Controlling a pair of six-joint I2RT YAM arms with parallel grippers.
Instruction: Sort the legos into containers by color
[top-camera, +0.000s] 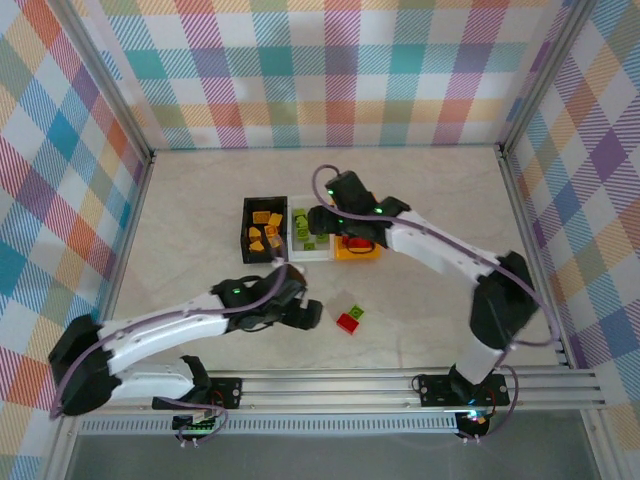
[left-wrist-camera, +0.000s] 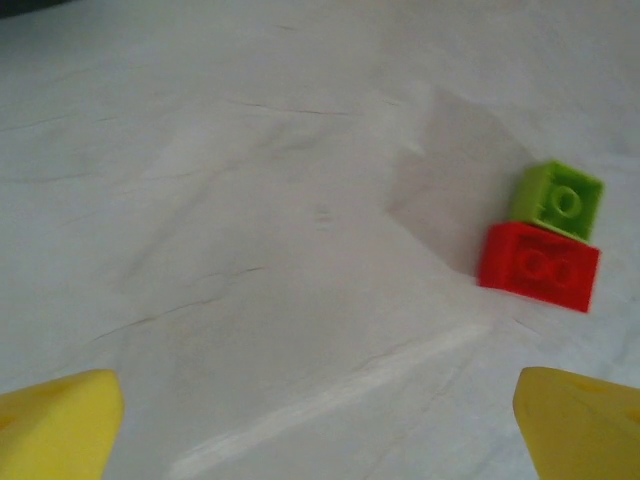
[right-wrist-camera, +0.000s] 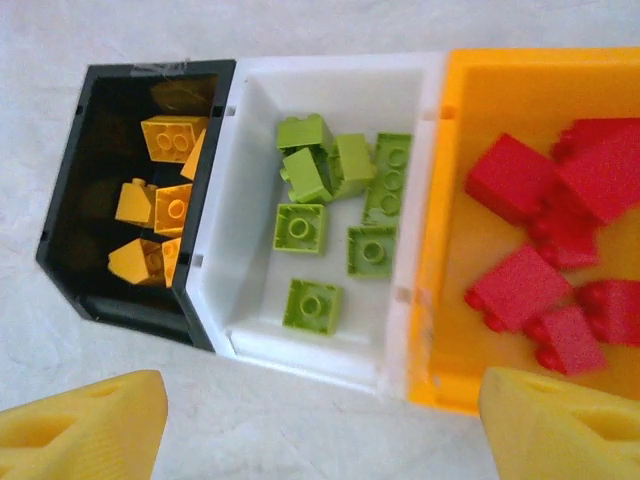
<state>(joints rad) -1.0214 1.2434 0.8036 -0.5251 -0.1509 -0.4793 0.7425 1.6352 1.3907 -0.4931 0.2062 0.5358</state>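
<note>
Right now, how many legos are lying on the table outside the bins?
2. A red lego and a lime green lego lie touching on the table, just ahead of the left gripper. Others may be hidden from view.

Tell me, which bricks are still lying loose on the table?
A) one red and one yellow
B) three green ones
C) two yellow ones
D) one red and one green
D: a red brick and a lime green brick lie next to each other on the table.
</note>
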